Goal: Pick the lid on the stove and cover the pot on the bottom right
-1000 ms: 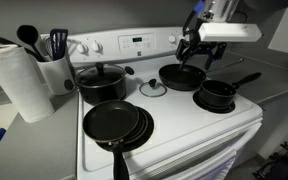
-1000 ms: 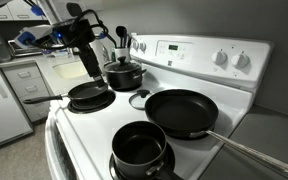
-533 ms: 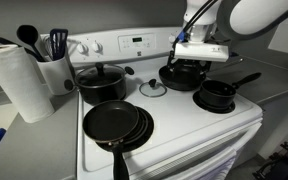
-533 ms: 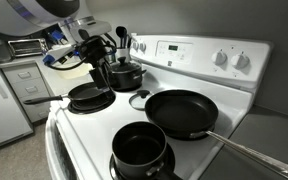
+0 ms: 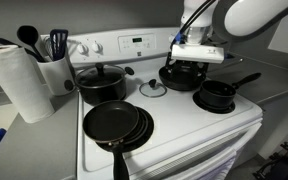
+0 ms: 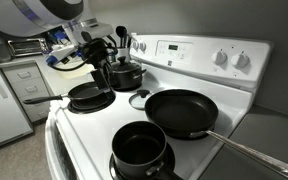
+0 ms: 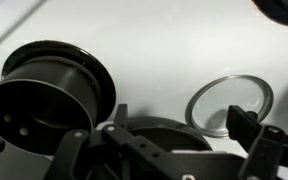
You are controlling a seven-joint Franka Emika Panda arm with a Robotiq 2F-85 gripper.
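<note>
Pincer (image 5: 187,66) spread, empty; lid (image 7: 230,104) below, off to one side. Probably light, rigid, slick, breakable glass: best pinched by dark centre knob (image 5: 152,86), gently.

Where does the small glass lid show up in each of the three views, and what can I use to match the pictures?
Exterior view: the lid lies mid-stove, on the white top between the four burners.
Exterior view: the lid lies just left of centre, beside the wide frying pan.
Wrist view: the lid sits right of centre on the white surface.
Shared landmark: the small deep saucepan, uncovered in all three.
</note>
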